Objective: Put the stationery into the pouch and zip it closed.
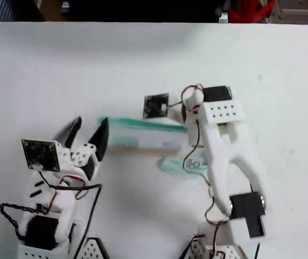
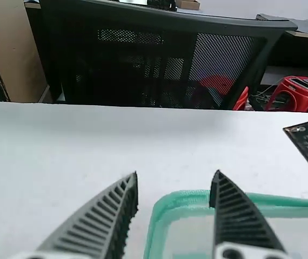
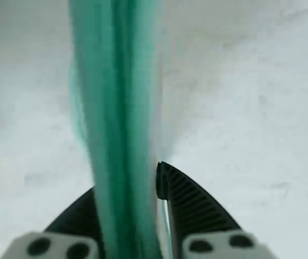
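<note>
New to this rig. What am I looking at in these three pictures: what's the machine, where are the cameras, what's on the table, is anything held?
Two small robot arms stand side by side at a white table. One picture looks down from a fixed camera above; the other two come from cameras on each arm's wrist. A clear pouch with a green zip edge lies between the arms. The right tool grips that green edge. The left tool is open at the pouch's other end, holding nothing.
</note>
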{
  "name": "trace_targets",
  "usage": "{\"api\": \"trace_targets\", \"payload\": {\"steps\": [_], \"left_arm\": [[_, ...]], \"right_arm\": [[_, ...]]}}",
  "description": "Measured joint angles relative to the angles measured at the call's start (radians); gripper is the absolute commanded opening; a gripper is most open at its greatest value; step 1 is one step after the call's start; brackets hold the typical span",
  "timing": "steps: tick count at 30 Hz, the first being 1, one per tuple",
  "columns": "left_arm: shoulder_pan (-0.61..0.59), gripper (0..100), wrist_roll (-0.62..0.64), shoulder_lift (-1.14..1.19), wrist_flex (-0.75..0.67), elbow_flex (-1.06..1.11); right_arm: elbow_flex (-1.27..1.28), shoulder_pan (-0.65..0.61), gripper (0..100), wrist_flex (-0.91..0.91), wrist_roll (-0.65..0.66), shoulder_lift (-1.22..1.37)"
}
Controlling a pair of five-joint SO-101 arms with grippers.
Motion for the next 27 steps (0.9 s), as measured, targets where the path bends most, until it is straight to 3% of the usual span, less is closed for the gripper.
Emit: {"api": "trace_targets", "payload": {"steps": [4,9,11,24,27], "left_arm": [[0.0,22,0.0,0.0,0.0,0.0],[0.0,22,0.0,0.0,0.0,0.0],[0.0,22,0.0,0.0,0.0,0.0],[0.0,22,0.0,0.0,0.0,0.002],[0.0,21,0.0,0.0,0.0,0.002]], "right_arm": [[-0.037,0.021,3.9,-0.083,0.003,0.072],[-0.117,0.044,35.4,-0.094,-0.058,0.146],[-0.129,0.055,41.1,-0.095,-0.107,0.152],[-0.172,0.011,41.1,-0.141,-0.193,0.069],[-0.172,0.014,32.4,-0.18,-0.27,0.046]]}}
